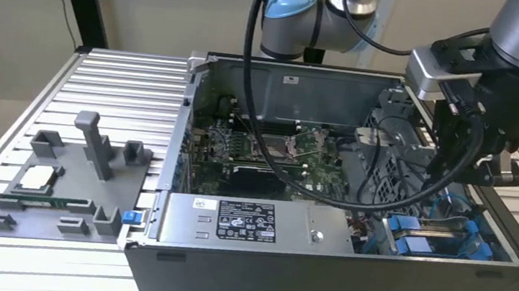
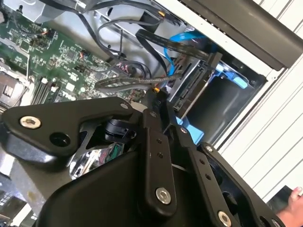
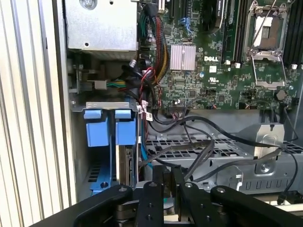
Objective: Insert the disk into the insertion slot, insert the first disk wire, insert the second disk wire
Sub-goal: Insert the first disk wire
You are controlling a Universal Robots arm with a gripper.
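My gripper [image 1: 485, 168] hangs over the open computer case's corner on the exterior view's right. In both wrist views its black fingers [image 2: 157, 105] stand close together, shut on the end of a flat dark disk wire [image 2: 124, 82]. Just past the fingertips the disk [image 2: 191, 89] sits edge-on in its blue carrier inside the insertion slot [image 2: 230, 79], connector edge facing me. The slot's blue rails and tabs [image 3: 101, 130] also lie below the gripper [image 3: 168, 176] in the first wrist view and in the exterior view [image 1: 420, 239]. A blue cable [image 2: 182, 39] loops above the disk.
The silver power supply box [image 1: 242, 222] lies along the case's front. The green motherboard [image 3: 227, 61] and loose black cables [image 3: 222, 130] fill the middle. A grey fixture tray [image 1: 62, 183] stands on the slatted table at the exterior view's left. A person's fingertip [image 2: 292, 204] shows outside the case.
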